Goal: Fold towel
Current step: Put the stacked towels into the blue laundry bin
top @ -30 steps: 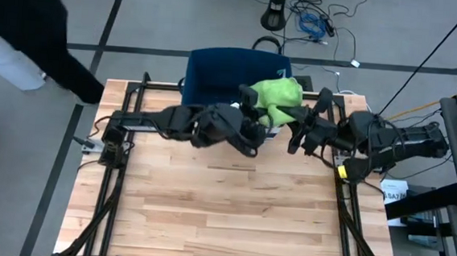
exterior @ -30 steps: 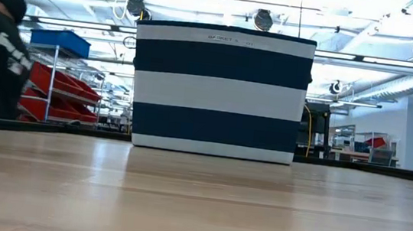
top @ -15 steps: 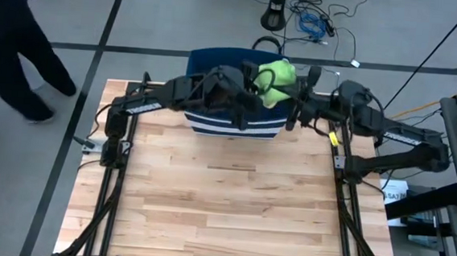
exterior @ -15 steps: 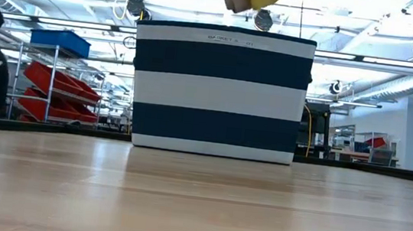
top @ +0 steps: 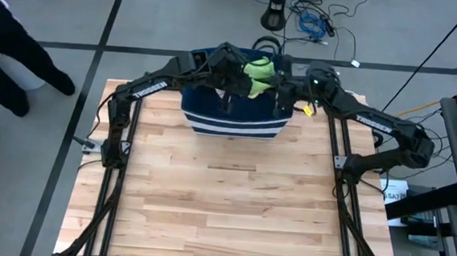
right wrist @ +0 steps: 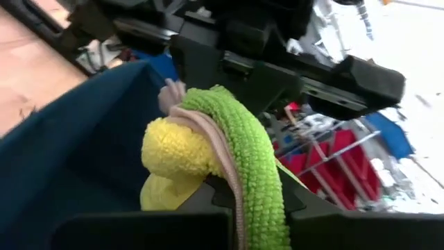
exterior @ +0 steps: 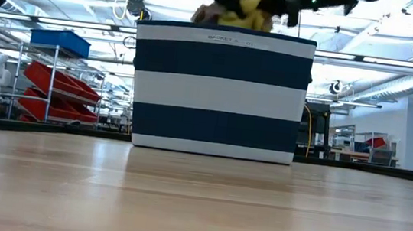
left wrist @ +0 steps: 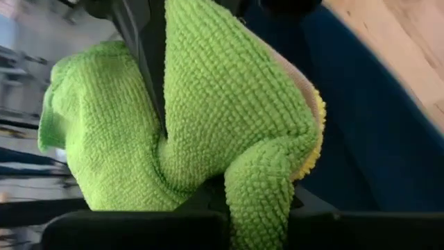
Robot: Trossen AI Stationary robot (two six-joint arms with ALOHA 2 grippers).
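The left gripper (top: 234, 73) is clenched on the green towel (top: 258, 68), a fold of which is pinched between its dark fingers (left wrist: 149, 48) in the left wrist view. The right gripper (top: 281, 82) is likewise clenched on the same bundle from the opposite side; in the right wrist view a green layer, a pinkish edge and a yellow layer (right wrist: 170, 149) are seen gathered at its fingertips. The towel is held between the two grippers directly above the open top of the navy-and-white striped basket (exterior: 220, 94), just over its rim in the low view, with the bundle's lower part dipping towards the blue interior (right wrist: 76, 139). The basket is set at the far edge of the wooden bench (top: 223, 208), between the two arms. Beyond the bench, to the left of the basket, part of a person (top: 13, 40) in dark clothing is seen on the floor.
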